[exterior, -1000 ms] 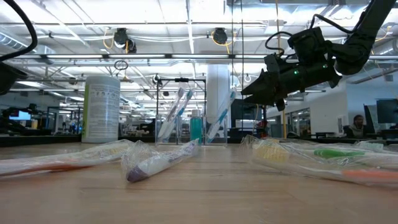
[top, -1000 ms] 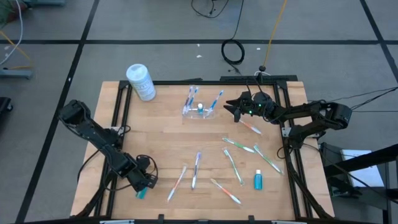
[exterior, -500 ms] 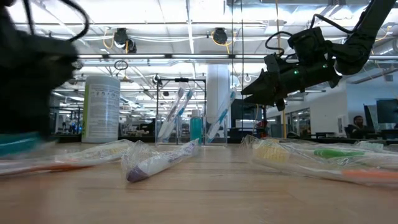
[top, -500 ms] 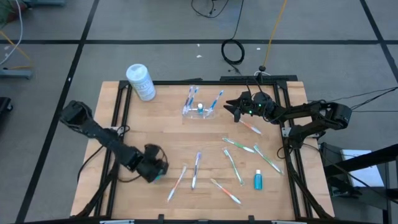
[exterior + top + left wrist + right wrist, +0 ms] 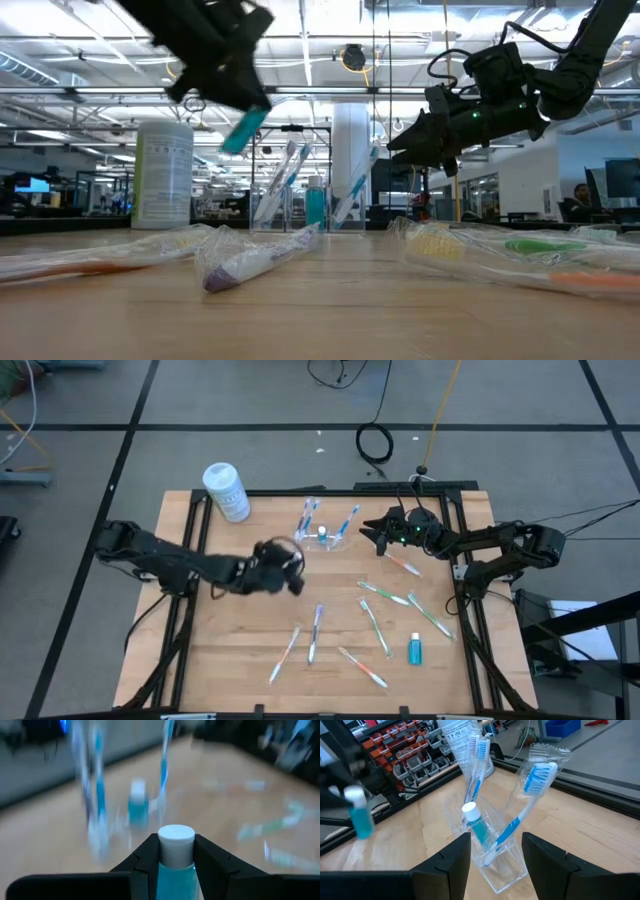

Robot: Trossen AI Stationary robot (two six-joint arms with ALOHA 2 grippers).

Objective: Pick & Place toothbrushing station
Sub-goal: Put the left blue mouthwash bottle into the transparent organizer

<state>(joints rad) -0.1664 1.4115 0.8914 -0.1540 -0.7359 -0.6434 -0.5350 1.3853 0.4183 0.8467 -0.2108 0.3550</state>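
The toothbrushing station (image 5: 322,538) stands at the table's far edge – light, rigid, slick clear plastic, likely tippy with brushes leaning out; best taken low by its walls. The right gripper (image 5: 372,532) hovers just beside it, jaws open and empty. The left gripper (image 5: 290,565) approaches, clamped on a small blue tube (image 5: 175,861) – loose toothbrushes (image 5: 315,632) lie nearer the front

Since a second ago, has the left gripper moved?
Yes. The left gripper, shut on a small blue tube, has swung from the table's near left corner toward the clear holder at the far edge.
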